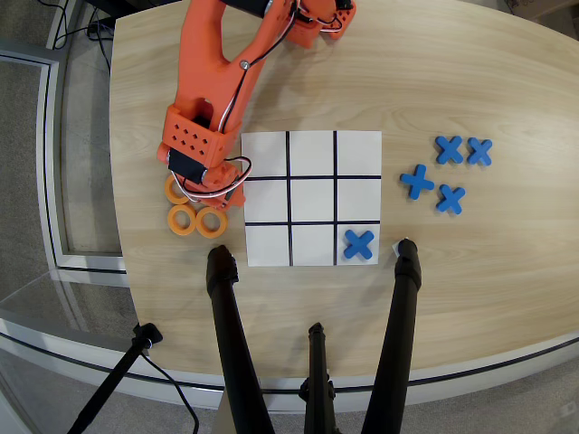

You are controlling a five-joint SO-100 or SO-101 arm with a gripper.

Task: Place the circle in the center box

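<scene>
The orange printed arm (213, 72) reaches down over the wooden bench (470, 81). Its hand (213, 192), grip state indiscernible, hangs above the flat orange plastic rings (184, 220), left of the white grid's empty center box (312, 200).

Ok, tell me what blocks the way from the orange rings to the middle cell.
Nothing visible: the rings lie left of the board, the center box is bare, and the only blue X sits in the bottom-right cell.

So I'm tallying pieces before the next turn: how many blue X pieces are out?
5. One sits on the board in its bottom-right cell. Four lie on the table right of the board. None appear hidden.
</scene>
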